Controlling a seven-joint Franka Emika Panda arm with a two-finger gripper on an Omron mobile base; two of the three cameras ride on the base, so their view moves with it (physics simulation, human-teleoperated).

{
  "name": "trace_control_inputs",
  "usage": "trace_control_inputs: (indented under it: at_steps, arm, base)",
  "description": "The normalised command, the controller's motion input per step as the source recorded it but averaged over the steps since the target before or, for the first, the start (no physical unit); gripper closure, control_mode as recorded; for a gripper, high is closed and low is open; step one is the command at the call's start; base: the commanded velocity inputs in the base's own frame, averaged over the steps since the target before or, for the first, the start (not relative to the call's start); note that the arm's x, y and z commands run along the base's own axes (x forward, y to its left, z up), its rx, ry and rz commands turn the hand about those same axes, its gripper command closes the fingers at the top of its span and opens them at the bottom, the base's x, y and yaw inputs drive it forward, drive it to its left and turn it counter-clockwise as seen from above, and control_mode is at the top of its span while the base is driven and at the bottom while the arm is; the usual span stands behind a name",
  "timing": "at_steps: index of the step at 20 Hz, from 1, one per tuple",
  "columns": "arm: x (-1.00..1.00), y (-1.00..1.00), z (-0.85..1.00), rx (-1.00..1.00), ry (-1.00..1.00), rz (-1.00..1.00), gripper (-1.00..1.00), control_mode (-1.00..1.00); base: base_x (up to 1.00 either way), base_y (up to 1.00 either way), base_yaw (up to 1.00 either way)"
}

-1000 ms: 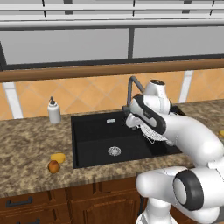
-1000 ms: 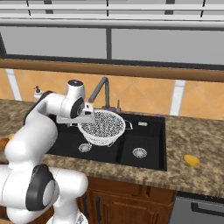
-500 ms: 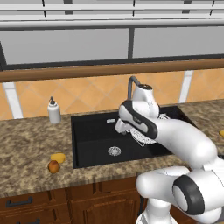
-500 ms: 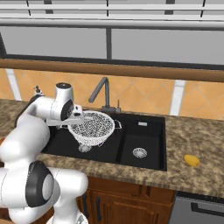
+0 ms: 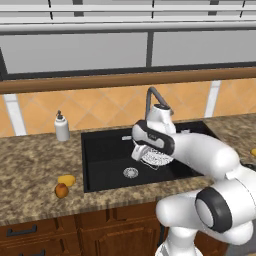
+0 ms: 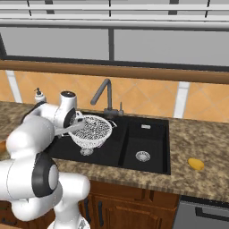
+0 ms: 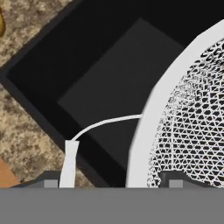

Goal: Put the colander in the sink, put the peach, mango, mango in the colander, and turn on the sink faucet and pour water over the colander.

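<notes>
The claw pinches the rim of the colander, holding the empty bowl above the left basin of the sink, at centre-left of the right base view. The arm reaches forward, wrist bent down, just before the sink faucet. One mango lies on the table at lower right.

White mesh colander upright over black sink left basin

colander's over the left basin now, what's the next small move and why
Probably lower it straight down. The hand grips the colander by its rim, and it hangs above the left basin of the sink, its ring base apparently off the basin floor near the drain. Release only once it rests there.
</notes>
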Motion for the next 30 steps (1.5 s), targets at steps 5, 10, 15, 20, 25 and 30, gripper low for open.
trace_control_inputs:
  at_steps: [5, 10, 15, 20, 25, 30]
  arm:
    - [0.19, 0.02, -0.22, 0.0, 0.0, 0.13, 1.0, -1.0]
    - [0.11, 0.0, -0.27, 0.0, -0.03, 0.01, 1.0, -1.0]
    - [0.03, 0.0, -0.24, 0.0, -0.02, 0.0, 1.0, -1.0]
    - [0.01, 0.0, -0.26, 0.0, 0.0, 0.0, 1.0, -1.0]
    - [0.14, 0.0, -0.28, 0.0, -0.04, 0.0, 1.0, -1.0]
    - [0.3, 0.0, -0.19, 0.0, -0.05, 0.0, 1.0, -1.0]
  base:
    - [0.0, 0.0, 0.0]
    - [0.0, 0.0, 0.0]
    - [0.0, 0.0, 0.0]
    - [0.0, 0.0, 0.0]
    - [0.0, 0.0, 0.0]
    - [0.0, 0.0, 0.0]
